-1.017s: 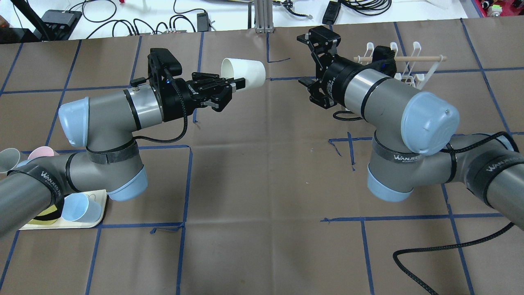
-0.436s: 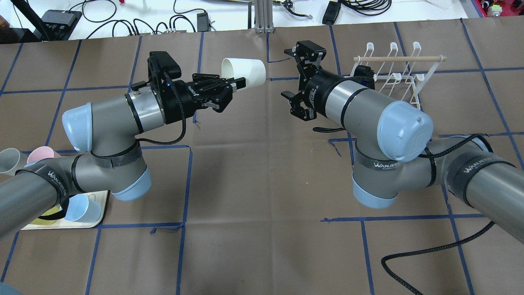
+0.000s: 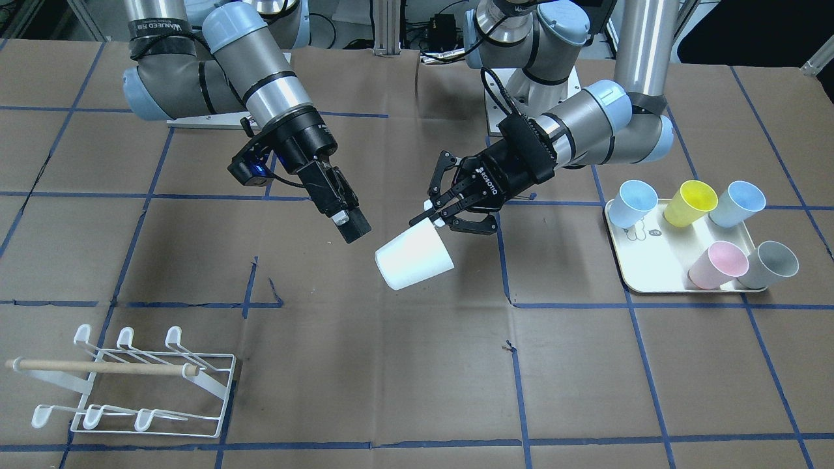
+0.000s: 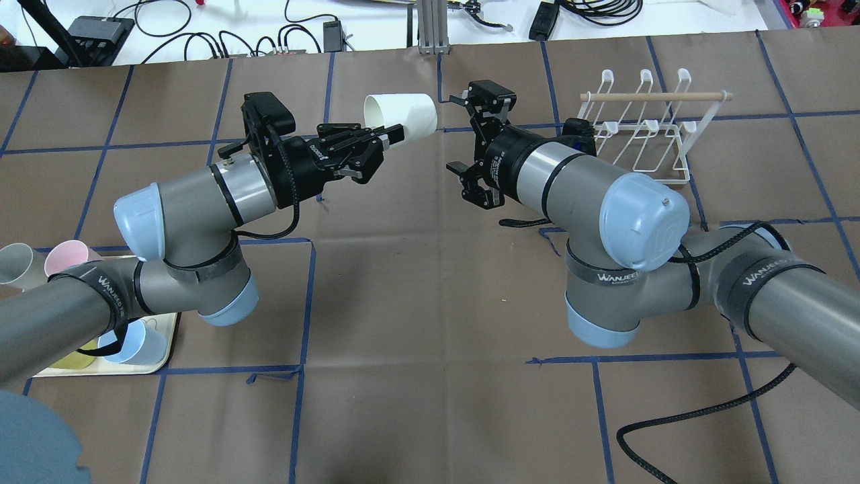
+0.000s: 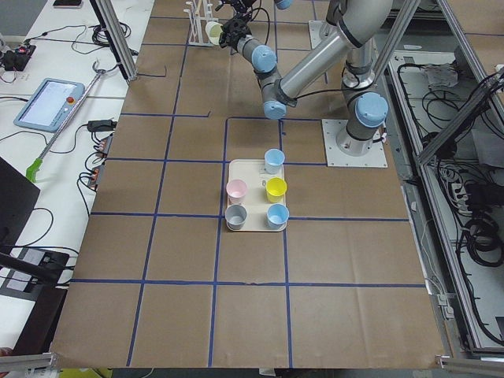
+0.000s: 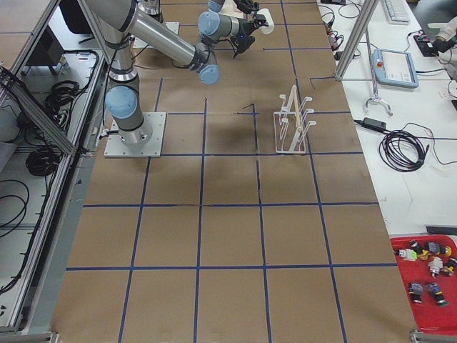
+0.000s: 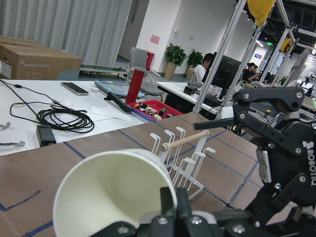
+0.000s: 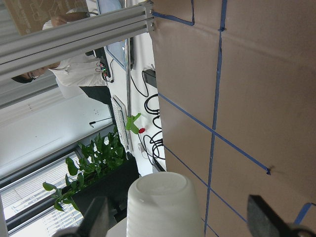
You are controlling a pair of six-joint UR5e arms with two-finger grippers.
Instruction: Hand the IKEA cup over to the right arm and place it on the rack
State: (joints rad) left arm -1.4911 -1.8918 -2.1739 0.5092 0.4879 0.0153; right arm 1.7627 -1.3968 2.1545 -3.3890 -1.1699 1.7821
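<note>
My left gripper (image 4: 390, 136), with thin linkage fingers, is shut on the rim of a white cup (image 4: 403, 115) and holds it on its side above the table, its closed base toward the right arm. In the front view the cup (image 3: 414, 257) hangs below this gripper (image 3: 438, 218). My right gripper (image 4: 462, 138), with blocky fingers, is open and empty a short gap to the right of the cup. Its wrist view shows the cup's base (image 8: 160, 202) between its spread fingers (image 8: 96, 217). The white wire rack (image 4: 645, 128) with a wooden dowel stands on the table behind the right arm.
A cream tray (image 3: 651, 280) with several coloured cups sits on the robot's left side, partly under the left arm (image 4: 67, 316). A black cable (image 4: 705, 410) trails on the table by the right arm. Cables and gear line the table's far edge.
The right arm has swung left, away from the rack, bringing its open gripper close to the cup's base. The left arm has shifted slightly, still holding the cup.
</note>
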